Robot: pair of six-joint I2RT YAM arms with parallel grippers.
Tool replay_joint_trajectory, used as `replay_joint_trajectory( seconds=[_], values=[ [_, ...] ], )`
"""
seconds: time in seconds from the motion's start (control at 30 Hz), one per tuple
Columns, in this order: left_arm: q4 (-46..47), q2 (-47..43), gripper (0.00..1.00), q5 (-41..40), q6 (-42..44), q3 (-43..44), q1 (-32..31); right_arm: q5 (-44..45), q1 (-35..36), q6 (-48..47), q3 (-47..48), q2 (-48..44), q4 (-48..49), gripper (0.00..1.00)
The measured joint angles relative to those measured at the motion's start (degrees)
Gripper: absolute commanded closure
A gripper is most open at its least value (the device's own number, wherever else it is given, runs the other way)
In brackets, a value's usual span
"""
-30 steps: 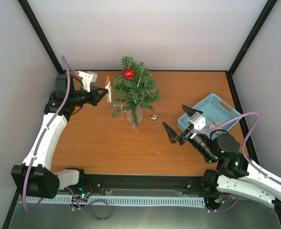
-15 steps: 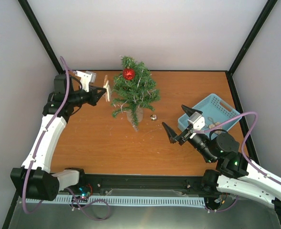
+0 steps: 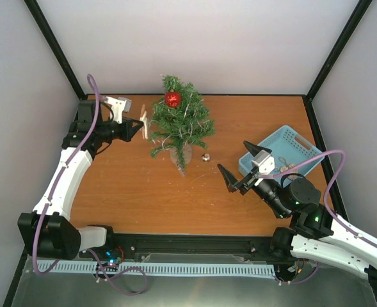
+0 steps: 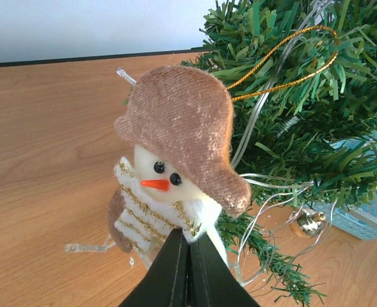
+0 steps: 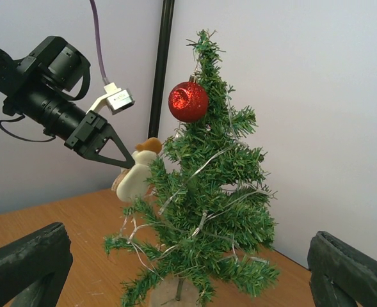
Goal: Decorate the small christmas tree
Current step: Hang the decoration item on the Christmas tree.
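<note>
Shifted slightly since a second ago on the left side: elbow and cable drawn higher in the upper left of the top view, snowman ornament (image 3: 145, 121) kept at the same spot against the branches. Nothing changed on the right.

Standing left of centre, toward the back edge of the orange surface (image 3: 130, 192), upright on its pale base: the small christmas tree (image 3: 183, 128), already carrying a red bauble (image 3: 173, 99) near the tip and thin silvery strands.

Pinching the snowman at its lower body: left end effector (image 4: 188, 240), jaws closed narrow on it. Hat and carrot nose turned to the wrist camera, gold hanging loop (image 4: 284, 57) lying over the needles at the upper right of that view; hooked or not, cannot tell.

Waiting wide open and empty at the lower right of the top view: right end effector (image 3: 239, 163), just in front of the blue basket (image 3: 300, 142) with small items inside. Also lying on the surface beside the trunk, a small gold bell (image 3: 206, 157).

Step in hand, by judgement: hanging the snowman on the tree's flank, at the left of the top view. Next calls for easing the loop over a sturdy branch, confirming the catch, then opening and backing away toward the left edge without dragging needles or tipping the light tree
</note>
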Motion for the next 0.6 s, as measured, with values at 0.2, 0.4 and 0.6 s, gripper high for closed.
replay_joint_trajectory(
  seconds=[0.2, 0.4, 0.6],
  values=[
    [0.0, 0.1, 0.99, 0.0, 0.0, 0.0, 0.1, 0.3, 0.0, -0.1, -0.1, -0.1, 0.0, 0.00],
    [0.2, 0.0, 0.99, 1.6, 0.5, -0.5, 0.2, 0.4, 0.0, -0.3, -0.6, -0.1, 0.0, 0.00],
    [0.7, -0.5, 0.99, 2.9, 0.5, -3.0, 0.2, 0.4, 0.0, -0.4, -0.9, -0.1, 0.1, 0.00]
  ],
)
